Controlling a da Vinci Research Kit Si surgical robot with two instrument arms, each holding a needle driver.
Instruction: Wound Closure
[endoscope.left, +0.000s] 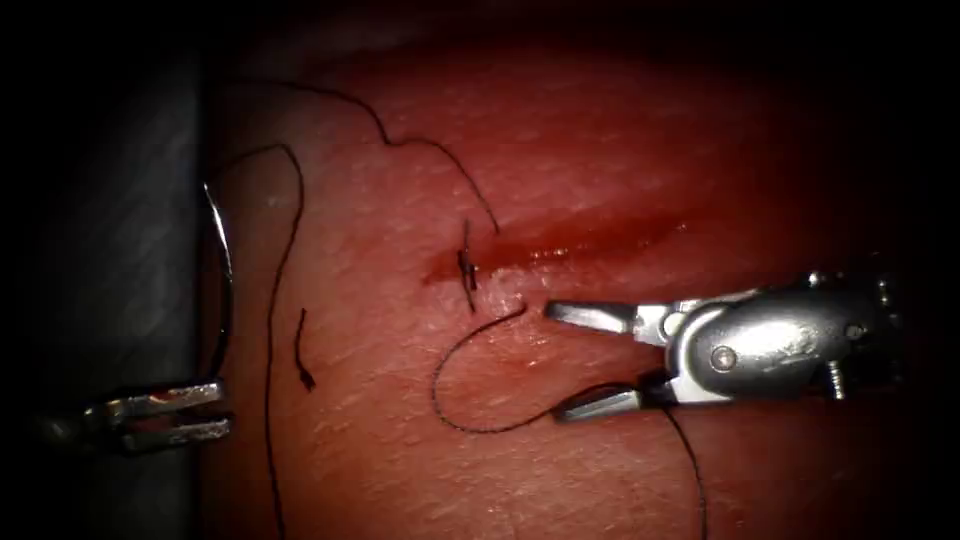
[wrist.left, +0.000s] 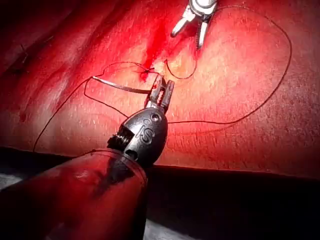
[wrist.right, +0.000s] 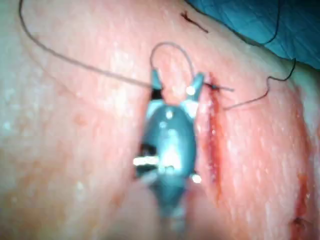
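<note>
Glistening tissue (endoscope.left: 620, 160) is carrying a shallow cut (endoscope.left: 560, 250) with a dark knot (endoscope.left: 467, 265). Left claw (endoscope.left: 215, 410) is clamping the curved steel needle (endoscope.left: 222, 280) near one end, seemingly clear of tissue. Right claw (endoscope.left: 565, 360) is gaping beside looping thread (endoscope.left: 450, 400), holding nothing.

Left hand (endoscope.left: 160, 415) clamps closed at far left; right hand (endoscope.left: 575, 360) lies level, spread wide.

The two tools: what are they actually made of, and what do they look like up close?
Both look like bare shiny metal. The right pincer has two slim tapered jaws on a rounded wrist block with a screw. The left pincer sits on a dark rounded knuckle with raised lettering, ahead of a thick round shaft.
</note>
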